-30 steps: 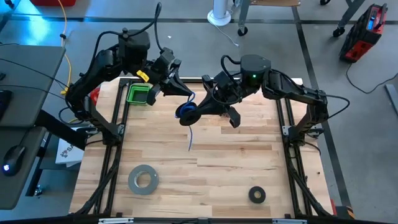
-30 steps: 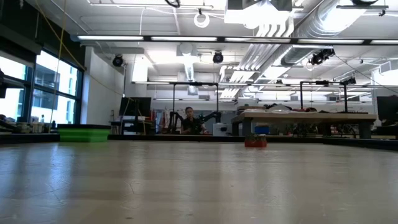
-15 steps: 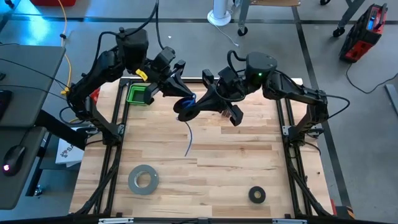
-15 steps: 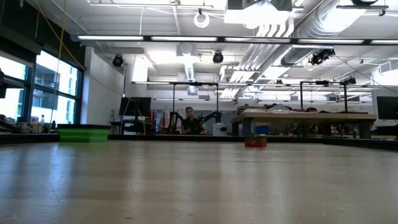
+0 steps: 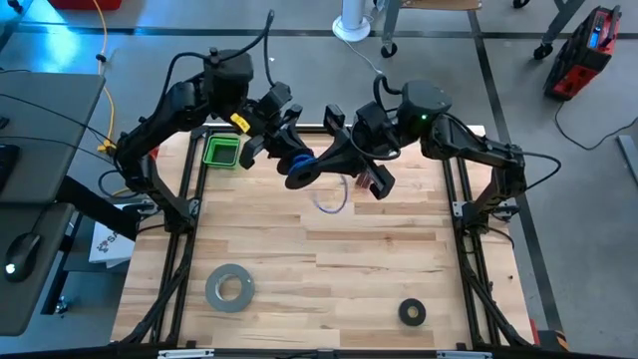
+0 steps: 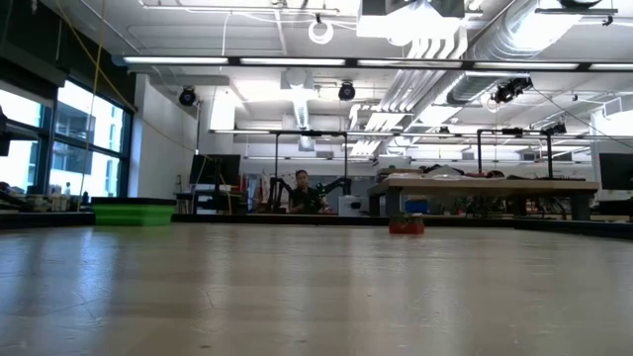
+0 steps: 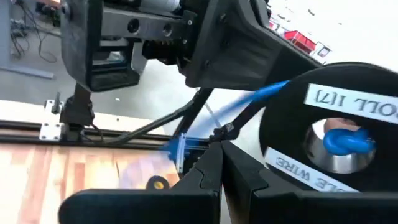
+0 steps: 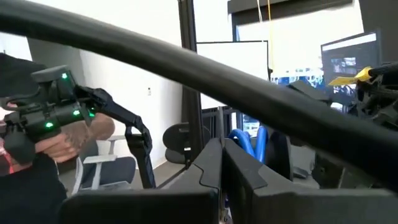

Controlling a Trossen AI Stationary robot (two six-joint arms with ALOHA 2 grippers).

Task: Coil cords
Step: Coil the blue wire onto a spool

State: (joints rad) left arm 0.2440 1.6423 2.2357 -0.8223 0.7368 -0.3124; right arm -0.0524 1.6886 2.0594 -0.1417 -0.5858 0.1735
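Note:
A black reel (image 5: 299,172) with a white label (image 7: 348,102) carries the thin blue cable (image 7: 261,99). It hangs in the air over the far middle of the table, between my two grippers. My left gripper (image 5: 282,152) is shut just left of the reel. My right gripper (image 5: 321,163) is shut at the reel's right side. A loose blue end (image 5: 332,199) swings blurred below them, above the boards. Blue loops (image 8: 247,142) show past my right fingers. The low view shows neither arm. My left gripper has no strand of the blue cable (image 7: 219,129) between its two fingertips, a short way off the reel. A strand runs from the reel past the fingers, clear of the table. My right gripper is shut at the reel's side (image 5: 309,170), and its own fingers hide the place of contact. The reel is lifted clear of the table.
A green bin (image 5: 221,151) stands at the far left corner. A grey tape roll (image 5: 229,287) lies near left and a small black tape ring (image 5: 412,312) near right. A person (image 8: 56,143) stands beyond the table.
My left gripper has barely moved, still beside the reel. My right gripper has carried the reel a little toward the far edge. The cable's loose end hung straight down in the air above the boards; it has swung up into a blurred loop.

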